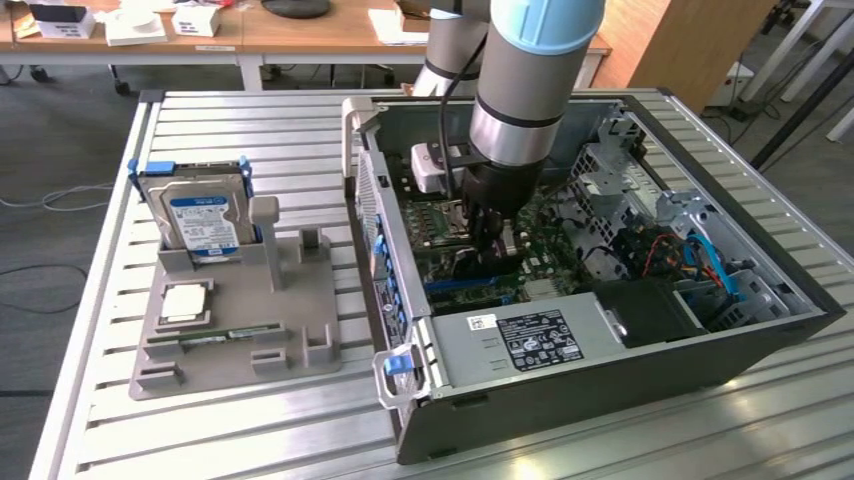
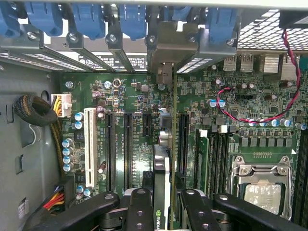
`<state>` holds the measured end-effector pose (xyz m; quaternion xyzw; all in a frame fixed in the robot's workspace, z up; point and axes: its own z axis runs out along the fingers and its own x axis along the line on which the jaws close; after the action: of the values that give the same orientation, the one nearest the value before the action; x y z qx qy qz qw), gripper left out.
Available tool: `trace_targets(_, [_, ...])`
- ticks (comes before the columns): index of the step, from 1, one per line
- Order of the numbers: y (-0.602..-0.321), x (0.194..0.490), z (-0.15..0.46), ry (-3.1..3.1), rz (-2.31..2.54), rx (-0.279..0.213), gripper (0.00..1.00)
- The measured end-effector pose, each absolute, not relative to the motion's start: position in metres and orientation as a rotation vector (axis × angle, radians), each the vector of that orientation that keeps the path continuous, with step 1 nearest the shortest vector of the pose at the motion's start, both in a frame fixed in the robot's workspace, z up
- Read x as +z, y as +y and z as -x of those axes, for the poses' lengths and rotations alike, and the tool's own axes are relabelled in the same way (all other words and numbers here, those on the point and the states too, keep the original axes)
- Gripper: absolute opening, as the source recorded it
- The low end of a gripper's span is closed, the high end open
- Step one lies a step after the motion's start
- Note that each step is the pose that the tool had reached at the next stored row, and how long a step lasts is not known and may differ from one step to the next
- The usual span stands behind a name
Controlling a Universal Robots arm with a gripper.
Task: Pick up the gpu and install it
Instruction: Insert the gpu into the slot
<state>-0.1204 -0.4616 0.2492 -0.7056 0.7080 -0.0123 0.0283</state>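
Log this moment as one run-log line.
stage: install | jaws: shut on thin flat dark gpu card | position: edge-on over green motherboard slots, inside open black computer case

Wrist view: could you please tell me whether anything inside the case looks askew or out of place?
Nothing looks damaged or spilled. The gpu stands edge-on and straight over the motherboard, clamped in the gripper. The only untidy thing is a red-and-black wire looping loosely near the memory slots.

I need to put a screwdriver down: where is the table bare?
Bare table between the holder and the near edge, and beyond the drive toward the far edge. Crowded inside the case, where the gripper holds the gpu.
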Motion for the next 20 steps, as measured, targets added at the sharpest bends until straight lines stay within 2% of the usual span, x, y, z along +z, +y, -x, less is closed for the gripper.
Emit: trace_targets(20, [-0.4616, 0.2461, 0.1206, 2.185, 2.177, -0.037, 0.27])
